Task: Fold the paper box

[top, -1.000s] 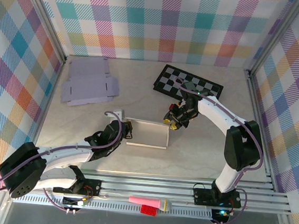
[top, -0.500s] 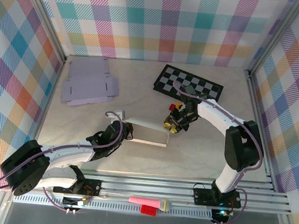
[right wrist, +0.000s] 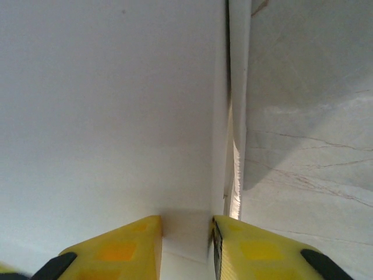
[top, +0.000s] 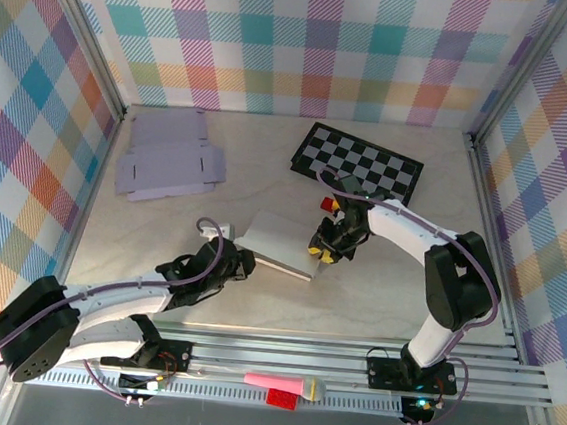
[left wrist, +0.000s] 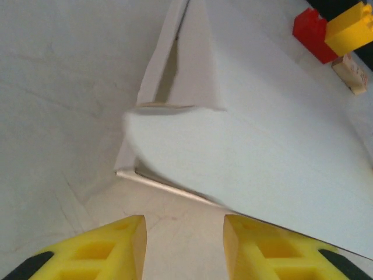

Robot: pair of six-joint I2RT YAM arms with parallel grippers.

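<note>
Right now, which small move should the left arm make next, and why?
Probably ease the left gripper forward and close it on the near edge of the paper box: its fingers stand open and empty, that edge lies just ahead, and the right gripper is at the opposite side.

paper box [top: 279, 240] | white, partly folded | one panel tilted up | centre of table [top: 386, 293]

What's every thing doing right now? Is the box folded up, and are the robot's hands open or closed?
White paper box: partly folded, tilted, not closed up.
Left gripper: open, empty, just short of the box.
Right gripper: part open at the box's edge.
Pale lilac cardboard blank: unfolded, lying flat.
Black-and-white checkered board: lying flat.
</note>
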